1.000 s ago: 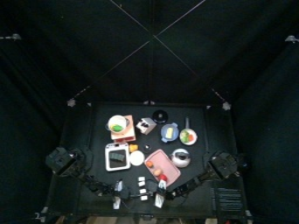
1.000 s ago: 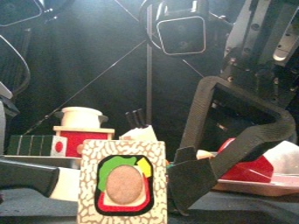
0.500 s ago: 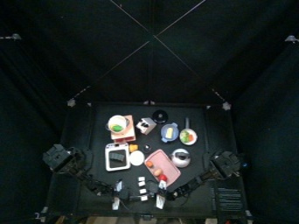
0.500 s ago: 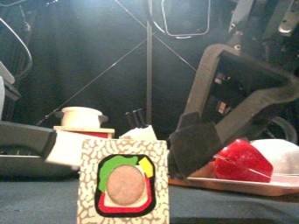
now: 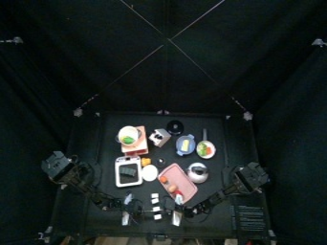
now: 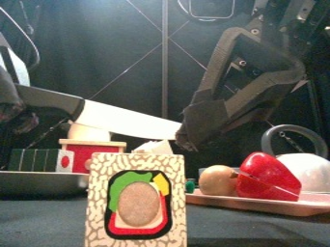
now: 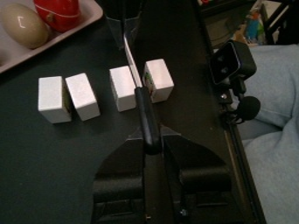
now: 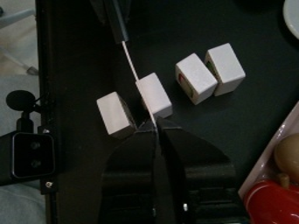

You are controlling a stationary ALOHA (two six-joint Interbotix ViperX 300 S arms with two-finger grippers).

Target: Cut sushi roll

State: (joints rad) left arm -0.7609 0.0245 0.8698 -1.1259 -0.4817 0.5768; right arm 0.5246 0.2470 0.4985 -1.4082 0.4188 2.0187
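Note:
The sushi roll lies as four white pieces in a row near the table's front edge. In the left wrist view they are two pairs. My left gripper is shut on the black handle of a knife. The thin blade runs over the gap between the last two pieces. In the right wrist view the blade passes between two pieces and ends in the shut jaws of my right gripper. In the front view the blade spans between both arms.
A pink tray beside the pieces holds a red pepper and an egg. The printed end piece of the sushi roll stands at the front. Bowls, a plate and a pan fill the back. A person's leg shows beyond the table edge.
Both arms have risen in the front view. The white blade now stretches higher between them, and the pepper and egg show below the right arm.

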